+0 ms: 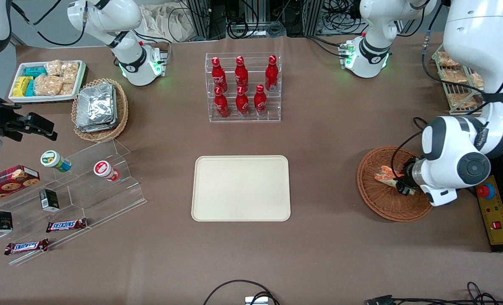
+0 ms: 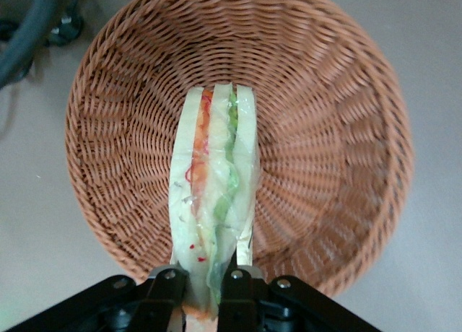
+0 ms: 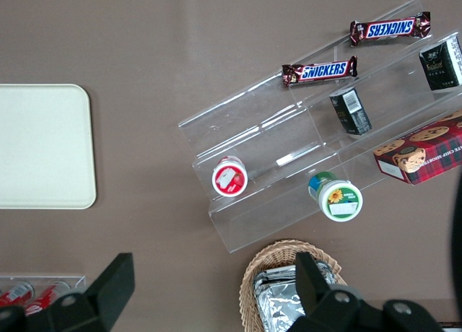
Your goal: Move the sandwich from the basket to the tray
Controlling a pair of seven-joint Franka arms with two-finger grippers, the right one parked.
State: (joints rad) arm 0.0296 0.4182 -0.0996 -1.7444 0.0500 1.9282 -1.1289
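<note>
The sandwich (image 2: 213, 188), a wedge of white bread with orange and green filling, stands on edge over the reddish-brown round wicker basket (image 2: 325, 94). My gripper (image 2: 206, 278) is shut on the sandwich's near end, one finger on each bread face. In the front view the gripper (image 1: 404, 186) is over the basket (image 1: 378, 203) at the working arm's end of the table, with the sandwich (image 1: 384, 174) sticking out of it. The cream-beige tray (image 1: 241, 188) lies flat mid-table and bare; it also shows in the right wrist view (image 3: 43, 146).
A clear rack of red bottles (image 1: 243, 87) stands farther from the front camera than the tray. A tan oval basket of foil packets (image 1: 100, 109), a white snack tray (image 1: 47, 80) and an acrylic stand with cups and candy bars (image 1: 77, 190) lie toward the parked arm's end.
</note>
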